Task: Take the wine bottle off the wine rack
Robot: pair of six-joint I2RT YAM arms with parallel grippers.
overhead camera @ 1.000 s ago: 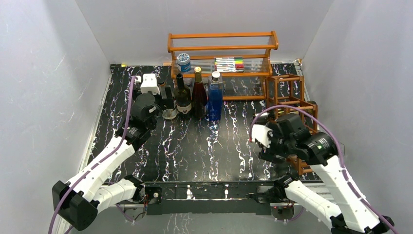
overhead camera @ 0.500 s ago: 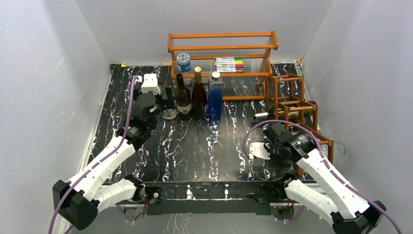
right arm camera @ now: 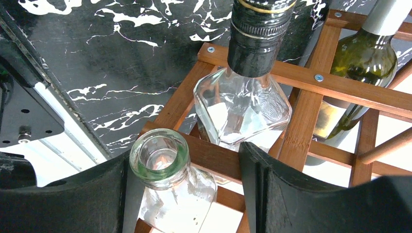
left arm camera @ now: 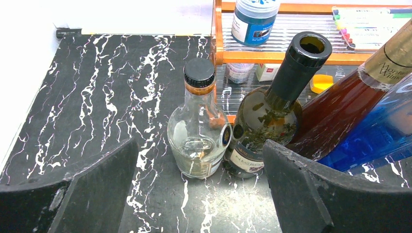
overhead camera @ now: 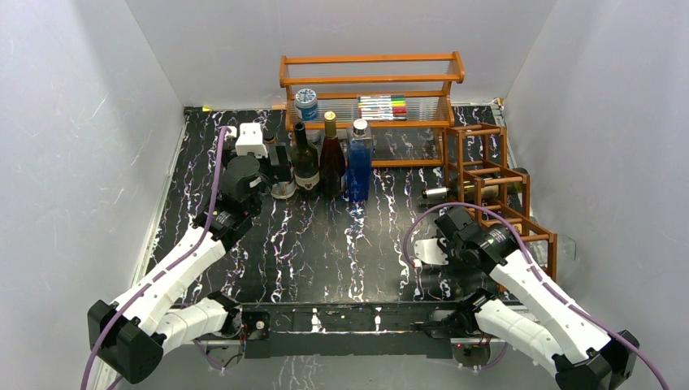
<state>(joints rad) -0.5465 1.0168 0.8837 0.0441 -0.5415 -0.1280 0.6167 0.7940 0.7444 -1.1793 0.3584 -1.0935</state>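
The reddish-brown wine rack [overhead camera: 475, 154] stands at the right of the table, and three bottles lie in its cells. In the right wrist view a green wine bottle [right arm camera: 367, 60] with a silver neck lies at the top right of the rack [right arm camera: 335, 85]. Beside it is a clear black-capped bottle [right arm camera: 245, 102]. A clear open-mouthed bottle [right arm camera: 159, 156] points at the camera. My right gripper [right arm camera: 183, 155] is open around that bottle's neck. Its left finger touches the rim and its right finger stands apart. My left gripper [left arm camera: 199, 145] is open in front of a small clear bottle [left arm camera: 198, 131].
Three upright bottles, dark green [overhead camera: 305, 158], red-brown [overhead camera: 331, 158] and blue [overhead camera: 359, 162], stand in front of the orange shelf [overhead camera: 370, 81]. The shelf holds a jar [overhead camera: 306, 104] and markers [overhead camera: 382, 107]. White walls close in the left, right and back.
My right arm has come down and back to the near end of the rack. Its jaws have narrowed around the clear bottle's neck. The left arm has not moved.
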